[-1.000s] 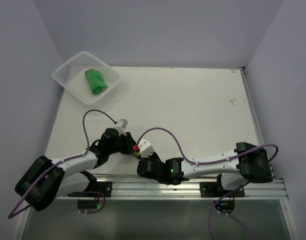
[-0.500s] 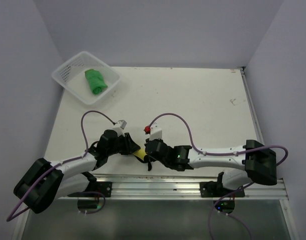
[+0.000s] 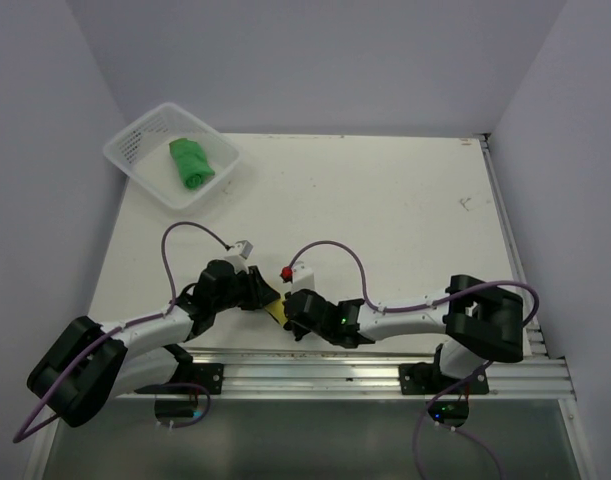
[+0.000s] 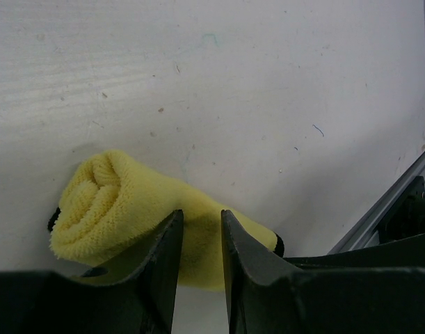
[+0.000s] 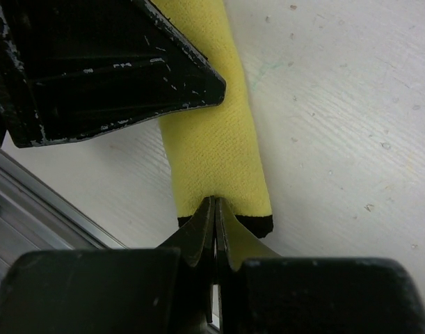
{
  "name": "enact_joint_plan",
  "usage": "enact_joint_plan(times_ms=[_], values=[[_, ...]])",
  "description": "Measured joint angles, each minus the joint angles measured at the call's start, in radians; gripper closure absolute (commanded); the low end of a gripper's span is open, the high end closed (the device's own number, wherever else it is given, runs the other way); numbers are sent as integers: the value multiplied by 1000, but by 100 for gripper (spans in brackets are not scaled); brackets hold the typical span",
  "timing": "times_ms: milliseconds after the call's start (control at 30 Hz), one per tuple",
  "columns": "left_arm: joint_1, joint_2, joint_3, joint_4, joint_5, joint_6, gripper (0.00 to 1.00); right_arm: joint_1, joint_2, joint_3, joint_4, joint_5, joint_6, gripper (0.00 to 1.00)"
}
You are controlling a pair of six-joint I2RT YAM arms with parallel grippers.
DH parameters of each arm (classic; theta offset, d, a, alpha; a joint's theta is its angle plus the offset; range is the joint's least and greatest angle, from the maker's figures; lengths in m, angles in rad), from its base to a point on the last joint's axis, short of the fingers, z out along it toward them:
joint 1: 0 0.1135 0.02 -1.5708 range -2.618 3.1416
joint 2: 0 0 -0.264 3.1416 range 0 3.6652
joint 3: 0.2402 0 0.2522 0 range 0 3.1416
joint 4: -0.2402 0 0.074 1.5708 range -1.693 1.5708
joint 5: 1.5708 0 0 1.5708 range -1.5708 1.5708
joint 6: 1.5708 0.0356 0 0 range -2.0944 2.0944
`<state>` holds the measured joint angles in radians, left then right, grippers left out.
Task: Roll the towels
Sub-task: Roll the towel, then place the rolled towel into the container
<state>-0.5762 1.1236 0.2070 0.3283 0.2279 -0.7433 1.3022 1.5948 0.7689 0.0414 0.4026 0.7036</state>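
The yellow towel (image 3: 275, 311) lies rolled into a tube near the table's front edge, with a black edge showing at its ends. In the left wrist view the yellow towel (image 4: 108, 202) shows its spiral end at the left. My left gripper (image 3: 260, 297) sits across the roll's middle, jaws (image 4: 200, 217) narrowly apart with towel between them. My right gripper (image 3: 291, 318) is shut, its tips (image 5: 214, 200) resting on the roll's near end (image 5: 212, 139). The green towel (image 3: 191, 162) lies rolled in the white basket (image 3: 145, 125), far left at the back.
An aluminium rail (image 3: 385, 365) runs along the table's front edge, just in front of the right gripper; it also shows in the right wrist view (image 5: 38, 209). Purple cables loop above both wrists. The left gripper's black body (image 5: 115, 62) crowds the towel's far part.
The right gripper moved to the right of the towel, uncovering it, then came down onto its near end. The left gripper stayed on the towel.
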Motion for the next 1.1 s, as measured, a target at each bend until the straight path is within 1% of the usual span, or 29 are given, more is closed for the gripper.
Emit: enact_joint_plan(times_ms=[67, 167, 200, 300, 333, 500, 700, 900, 1100], values=[[0, 0, 0, 0, 0, 0, 67, 0, 2, -3, 12, -3, 1, 99], [0, -2, 0, -1, -1, 0, 67, 0, -4, -3, 11, -4, 0, 93], [0, -3, 0, -2, -1, 0, 67, 0, -9, -3, 5, -4, -1, 87], [0, -4, 0, -2, 0, 0, 67, 0, -37, -2, -21, -3, -3, 78], [0, -4, 0, -2, 0, 0, 67, 0, -52, -2, -33, -2, -4, 73], [0, -6, 0, -3, 0, 1, 67, -1, -104, 3, -83, -1, -7, 61], [0, -27, -5, -16, 0, 2, 66, -31, -103, 5, -109, -10, 10, 53], [1, -44, -9, -29, -1, 3, 66, -81, -79, 3, -90, -62, 36, 52], [2, -45, -9, -31, 0, 2, 66, -85, -56, -40, -3, -119, 60, 49]])
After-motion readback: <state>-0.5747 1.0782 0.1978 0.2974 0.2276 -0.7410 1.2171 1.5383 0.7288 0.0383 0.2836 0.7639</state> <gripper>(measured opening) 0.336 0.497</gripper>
